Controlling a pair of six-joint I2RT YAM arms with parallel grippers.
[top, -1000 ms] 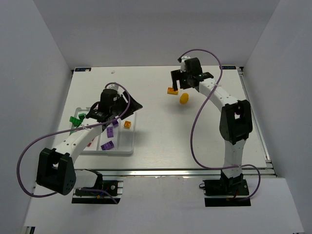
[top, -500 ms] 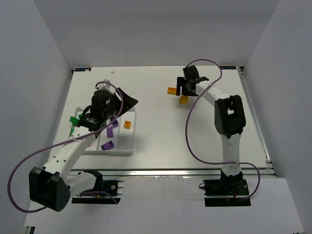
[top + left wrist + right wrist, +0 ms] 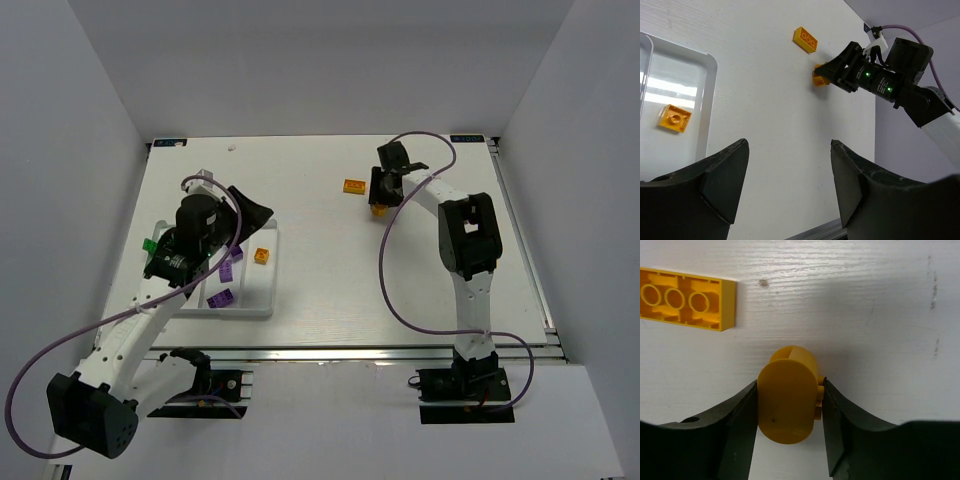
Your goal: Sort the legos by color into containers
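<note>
White links [image 3: 470, 315], black joints [image 3: 468, 235] and jaws, looping purple cables [image 3: 381, 265].

L grip [image 3: 788, 150]: jaws apart | orange lego [image 3: 674, 118] in tray [image 3: 710, 85]

We find the widest free stretch of counter [image 3: 320, 250] between the tray [image 3: 240, 312] and the right pincer [image 3: 380, 200]. That pincer's fingers [image 3: 740, 425] press both flanks of the rounded orange piece [image 3: 788, 400]; the flat orange brick [image 3: 682, 299] lies near, apart. The left arm [image 3: 140, 310] overhangs the tray, covering its left side from above.
</note>
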